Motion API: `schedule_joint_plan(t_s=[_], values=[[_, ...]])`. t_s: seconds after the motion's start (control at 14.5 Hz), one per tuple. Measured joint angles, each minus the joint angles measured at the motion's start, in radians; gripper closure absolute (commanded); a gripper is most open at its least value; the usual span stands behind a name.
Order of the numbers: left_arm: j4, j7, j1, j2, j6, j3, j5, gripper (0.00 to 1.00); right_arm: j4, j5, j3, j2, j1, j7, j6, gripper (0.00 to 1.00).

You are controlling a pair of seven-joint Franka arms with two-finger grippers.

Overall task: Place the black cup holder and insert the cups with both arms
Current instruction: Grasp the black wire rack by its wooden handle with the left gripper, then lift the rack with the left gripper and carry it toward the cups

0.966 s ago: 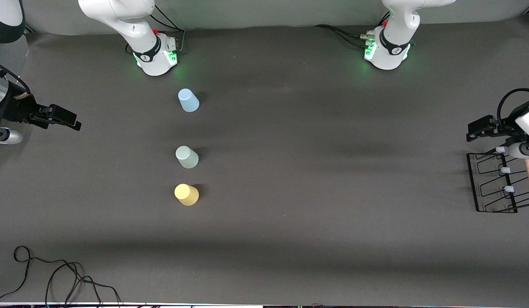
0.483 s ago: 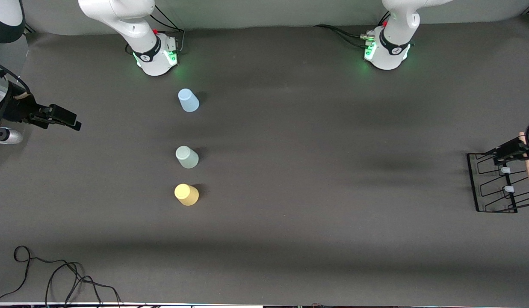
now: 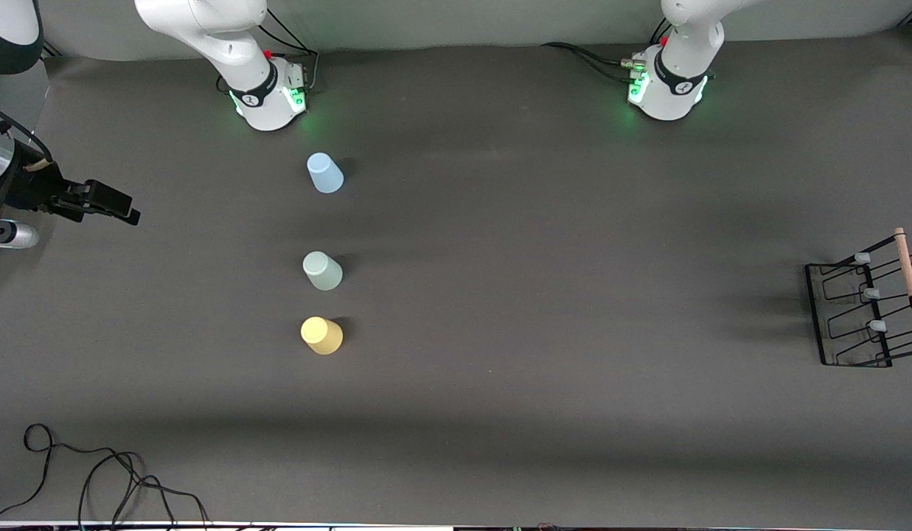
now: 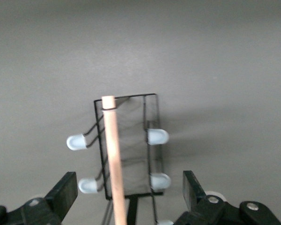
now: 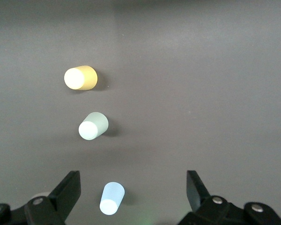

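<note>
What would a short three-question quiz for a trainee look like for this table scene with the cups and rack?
1. True or false: the three small pastel plastic cups stand mouth-down.
2. Which cup is nearest the front camera?
A. light blue cup
B. pale green cup
C. yellow cup
3. Fill in: the open left gripper hangs over the black wire cup holder's pale wooden ____.

Key: 1 true; 2 C; 3 handle.
</note>
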Motion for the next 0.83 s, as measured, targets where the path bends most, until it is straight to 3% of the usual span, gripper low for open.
schedule_joint_plan(t_s=[0.21,0.41,0.62,0.76,0.83], values=[[0.000,0.007,0.018,0.061,0.008,0.000,0.000,0.11,0.000,0.000,0.000,0.000,0.000,0.000,0.000,0.00],[0.000,0.013,0.047,0.101,0.005,-0.001,0.000,0.26,0.000,0.000,-0.001,0.000,0.000,0.000,0.000,0.00],[0.002,0.013,0.049,0.097,-0.033,-0.003,0.000,0.65,0.000,0.000,-0.009,0.000,0.000,0.000,0.000,0.00],[0.000,0.013,0.049,0.085,-0.048,-0.004,0.000,0.81,0.000,0.000,-0.013,0.000,0.000,-0.001,0.000,0.00],[-0.001,0.013,0.048,0.079,-0.052,-0.006,0.000,0.95,0.000,0.000,-0.014,0.000,0.000,-0.002,0.000,0.00]])
